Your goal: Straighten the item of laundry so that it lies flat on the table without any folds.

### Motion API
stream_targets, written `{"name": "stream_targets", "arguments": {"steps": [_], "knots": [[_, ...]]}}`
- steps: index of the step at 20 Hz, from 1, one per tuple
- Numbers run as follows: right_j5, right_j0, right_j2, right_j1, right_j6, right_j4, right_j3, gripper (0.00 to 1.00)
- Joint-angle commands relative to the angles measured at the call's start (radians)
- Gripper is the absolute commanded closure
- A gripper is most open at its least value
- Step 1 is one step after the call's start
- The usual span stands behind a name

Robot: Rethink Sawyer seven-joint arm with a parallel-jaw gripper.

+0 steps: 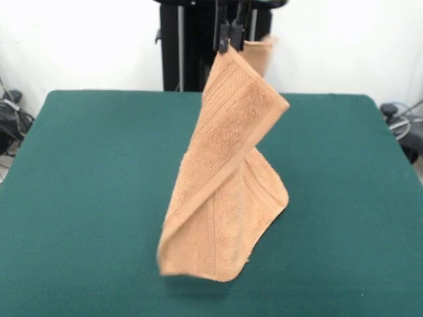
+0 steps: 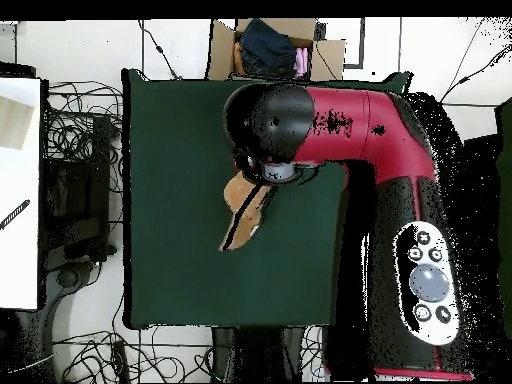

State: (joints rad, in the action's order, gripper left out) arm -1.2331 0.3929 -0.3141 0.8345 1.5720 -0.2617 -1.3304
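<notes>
The orange-tan towel (image 1: 225, 191) hangs in the air over the dark green table (image 1: 86, 198), twisted on itself, with woven band stripes showing near its hem. Its top corner is pinched by my gripper (image 1: 230, 41), which comes down from the top edge and is shut on it. The towel's lower edge hovers just above the table near the front. In the overhead view the red and black arm (image 2: 340, 125) covers the gripper, and only part of the towel (image 2: 243, 210) shows below the arm's head.
A cardboard box (image 2: 275, 50) with dark cloth in it stands beyond one table edge. Cables and equipment (image 2: 70, 190) lie on the floor beside the table. A white surface (image 2: 18, 190) is at the overhead view's left edge.
</notes>
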Motion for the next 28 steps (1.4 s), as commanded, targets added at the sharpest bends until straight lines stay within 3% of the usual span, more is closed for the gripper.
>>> {"name": "stream_targets", "arguments": {"steps": [1, 16, 23, 28], "knots": [[-0.102, 0.004, -0.021, 0.053, 0.003, 0.035, -0.016, 1.0], [-0.008, 0.016, 0.013, 0.156, 0.024, 0.072, -0.176, 1.0], [0.067, 0.03, 0.051, 0.261, 0.045, 0.131, -0.335, 1.0], [0.04, 0.072, 0.069, 0.312, -0.007, 0.179, -0.429, 1.0]]}}
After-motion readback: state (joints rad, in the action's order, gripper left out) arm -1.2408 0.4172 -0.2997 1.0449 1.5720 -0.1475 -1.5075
